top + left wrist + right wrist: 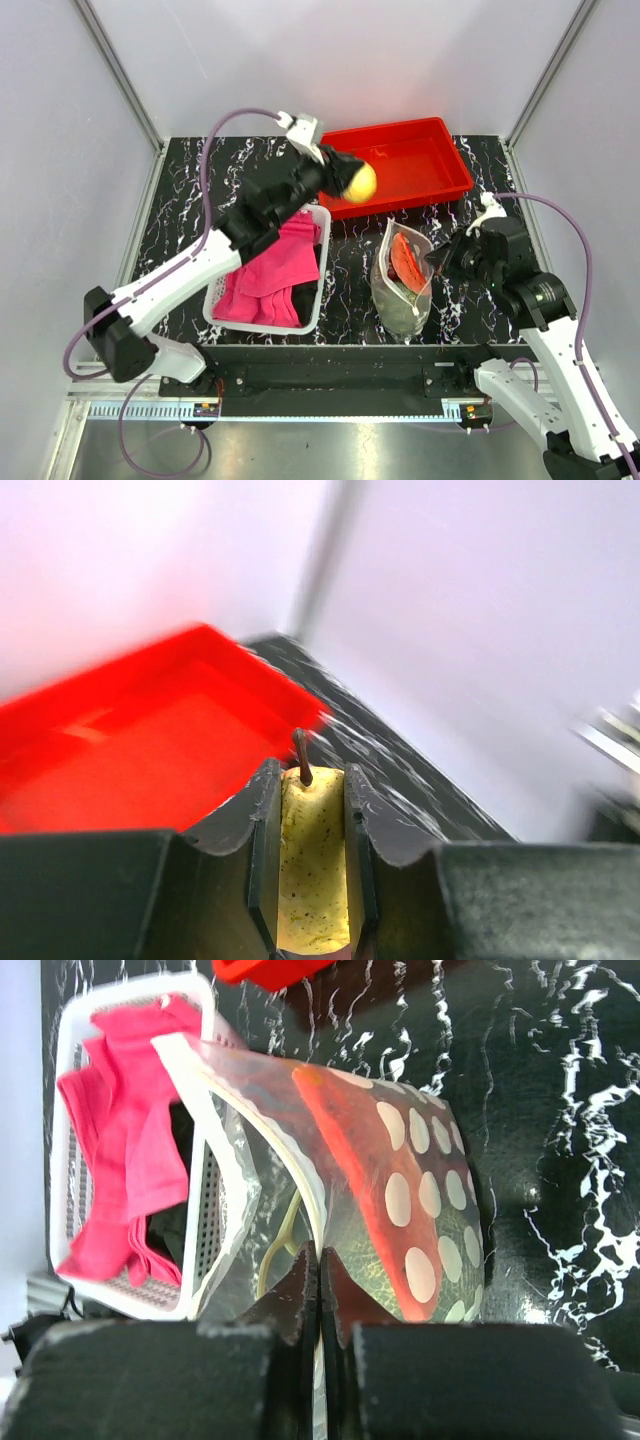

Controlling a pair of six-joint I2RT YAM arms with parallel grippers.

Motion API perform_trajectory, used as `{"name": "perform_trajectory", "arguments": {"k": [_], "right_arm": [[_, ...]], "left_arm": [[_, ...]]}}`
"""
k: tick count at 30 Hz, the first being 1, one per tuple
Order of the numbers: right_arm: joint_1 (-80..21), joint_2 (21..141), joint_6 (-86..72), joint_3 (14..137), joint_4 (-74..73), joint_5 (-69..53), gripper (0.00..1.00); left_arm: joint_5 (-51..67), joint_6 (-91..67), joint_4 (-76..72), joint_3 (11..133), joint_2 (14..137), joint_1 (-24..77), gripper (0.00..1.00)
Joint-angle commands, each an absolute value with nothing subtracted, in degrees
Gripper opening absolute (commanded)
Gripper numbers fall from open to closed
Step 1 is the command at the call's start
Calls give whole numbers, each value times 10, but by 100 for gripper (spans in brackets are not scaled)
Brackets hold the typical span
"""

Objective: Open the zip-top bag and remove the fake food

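Closest to me, my right gripper [432, 262] is squeezed tight on the right edge of the zip-top bag [402, 285], and nothing else is in it. The bag stands up on the black table [180, 220], near the front and a bit right of the middle. Its top is open, so I think the opening part is done. Inside I can see a red watermelon slice [407, 258] and, under it, something green [400, 312] that I can't make out well. There may be more food deeper down, but I can't tell. Just left of the bag is a white basket [321, 270] full of pink cloth [270, 275], which I leave alone. Farther back, my left gripper [345, 178] is up in the air. It holds a yellow fruit [361, 182] with a little brown stem, one finger on each side. It hangs over the near left corner of the red tray [400, 128] at the back. No food is in the tray that I can see. So one piece is out of the bag. I think I have to drop it in the tray and go back for the rest.
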State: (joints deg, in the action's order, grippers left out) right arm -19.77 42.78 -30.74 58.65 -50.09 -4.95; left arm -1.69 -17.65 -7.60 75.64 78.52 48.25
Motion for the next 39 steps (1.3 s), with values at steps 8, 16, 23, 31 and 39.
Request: {"name": "perform_trajectory", "arguments": {"k": [8,16,23,31,39], "right_arm": [[-200,394,-351,576,-475,11,0],[-200,384,-325,578,-479,-23,0],[-200,397,-300,588,-491,-16,0],[-200,398,-319,572,-497,-44,0],[-200,414,-251,613,-533,-64,2]], "left_arm": [[11,-209,-117,939,1069,356,0],[25,-257,-118,993,1200,310,0],[70,-290,-78,1017,1275,286,0],[92,-271,-62,971,1257,275,70],[180,-289,-16,942,1142,275,72]]}}
